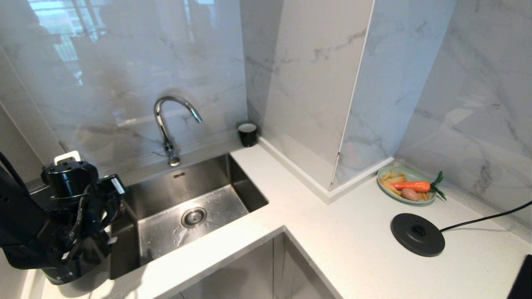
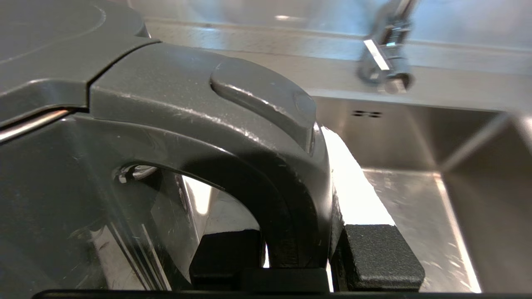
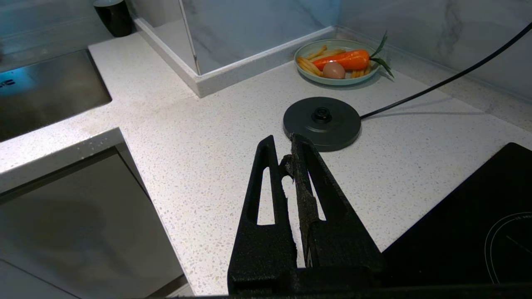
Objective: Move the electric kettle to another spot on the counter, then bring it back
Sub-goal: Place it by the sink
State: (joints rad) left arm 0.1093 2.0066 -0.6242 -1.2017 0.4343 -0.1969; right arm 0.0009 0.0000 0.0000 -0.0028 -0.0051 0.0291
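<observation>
One kettle (image 2: 124,124), one cup (image 1: 247,133), one plate (image 1: 405,200)

My kettle (image 2: 174,124) is dark grey with a glossy black handle. The counter (image 3: 199,137) is white, finely speckled. Black base (image 3: 322,122), orange carrot (image 3: 343,60) on a pale green plate (image 3: 332,81), grey-veined marble walls (image 1: 299,83).

The dark grey plastic jug kettle (image 2: 174,112) had a glossy black loop handle (image 2: 286,195). The white speckled stone counter (image 3: 195,137) looked smooth, the brushed steel sink (image 1: 195,199) satin, the curved chrome tap (image 1: 166,120) mirror-bright, the marble-look wall tiles (image 1: 303,83) glossy.
</observation>
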